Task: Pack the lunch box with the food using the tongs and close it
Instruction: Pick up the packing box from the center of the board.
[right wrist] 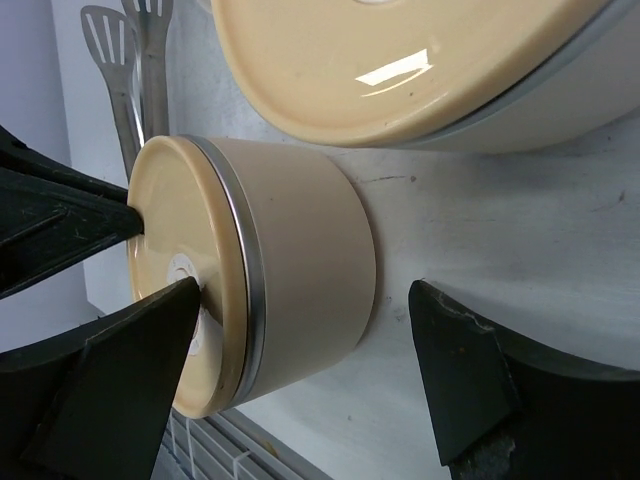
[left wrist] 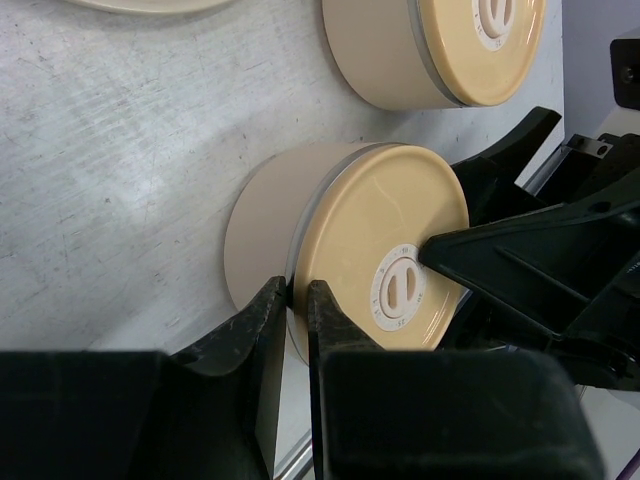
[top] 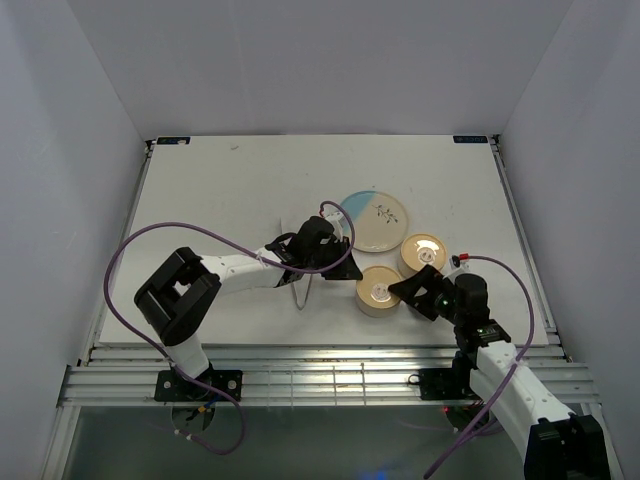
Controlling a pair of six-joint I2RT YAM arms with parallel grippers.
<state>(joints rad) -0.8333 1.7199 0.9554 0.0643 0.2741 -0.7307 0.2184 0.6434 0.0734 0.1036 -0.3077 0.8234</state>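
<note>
The left gripper [left wrist: 298, 300] is closed to a thin slit on the rim of the lid [left wrist: 380, 220] of the lunch box [left wrist: 262, 230]. One finger lies over the lid's top face, the other against the metal band and beige wall.

The right gripper [right wrist: 305, 285] stands wide apart and holds nothing. One finger [right wrist: 120, 380] reaches over the lid, its tip at the white round disc in the centre. The other finger [right wrist: 480, 370] hangs off to the side, clear of the wall.

Tiny marks ring the white disc, too small to read. No brand or label can be made out anywhere else.

The lunch box stands upright, lid on, close to the near edge of the worktop [top: 220, 190], right of its middle. A second beige container [top: 424, 253], also lidded, stands just beside it, farther back and to the right, with a gap between them.

The blue-and-white plate [top: 375, 235] lies behind both, toward the middle of the worktop. The dark marks on it are a painted leafy sprig, not food.

The tongs [right wrist: 152, 70] lie flat on the worktop under the left arm, just left of the lunch box, in neither gripper.
</note>
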